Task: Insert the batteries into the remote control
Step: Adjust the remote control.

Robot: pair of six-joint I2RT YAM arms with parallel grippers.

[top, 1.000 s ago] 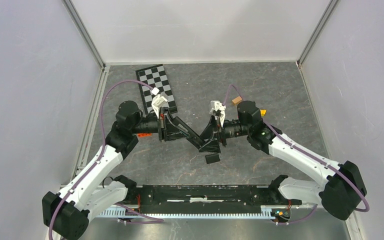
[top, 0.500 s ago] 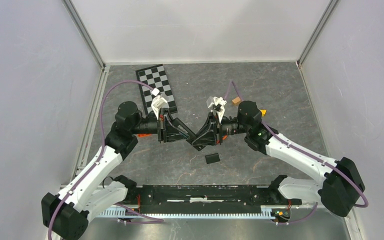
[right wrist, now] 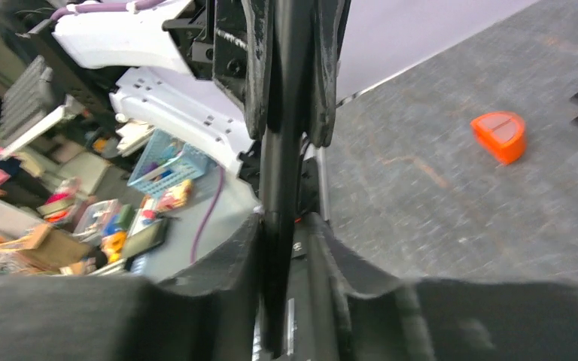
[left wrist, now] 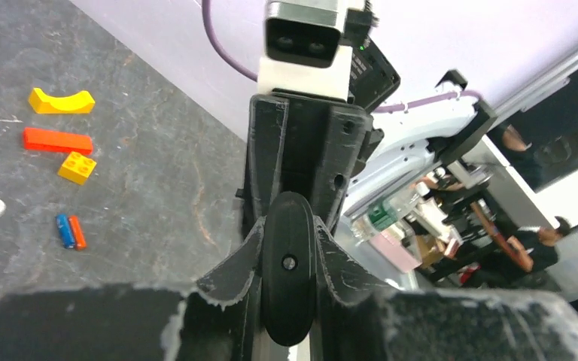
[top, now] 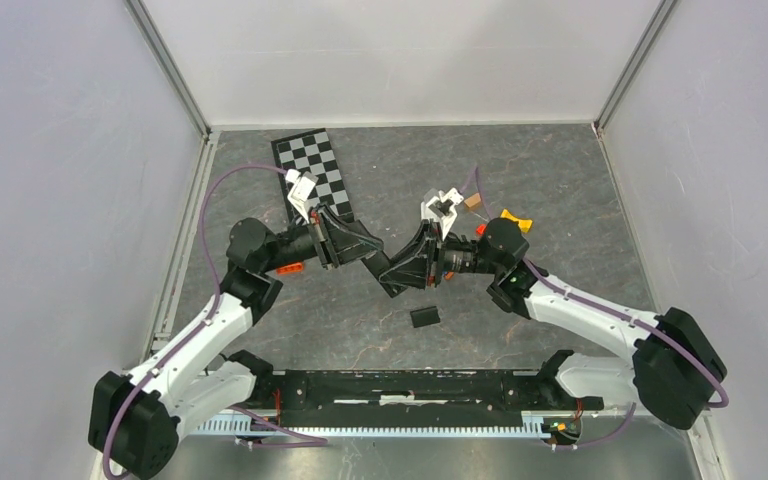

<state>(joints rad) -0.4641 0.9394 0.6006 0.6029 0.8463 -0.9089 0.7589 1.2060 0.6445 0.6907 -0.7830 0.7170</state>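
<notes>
Here we see both arms meeting over the middle of the surface (top: 560,170), sharing the black remote control (right wrist: 277,177) between them. The left pincer (left wrist: 287,237) is clamped on one end of it and the right pincer (right wrist: 280,233) is slightly open around the other, fingers along its flat faces, so it runs edge-on in the right wrist view. Two batteries (left wrist: 69,231), one blue and one orange, lie side by side and touching on the surface, well apart from the remote control and near a yellow studded block (left wrist: 77,167), a red bar (left wrist: 58,140) and a yellow arch (left wrist: 62,100). A small black piece (top: 423,316) lies on the surface just nearside of the pincers. We cannot make out a gold one.
</notes>
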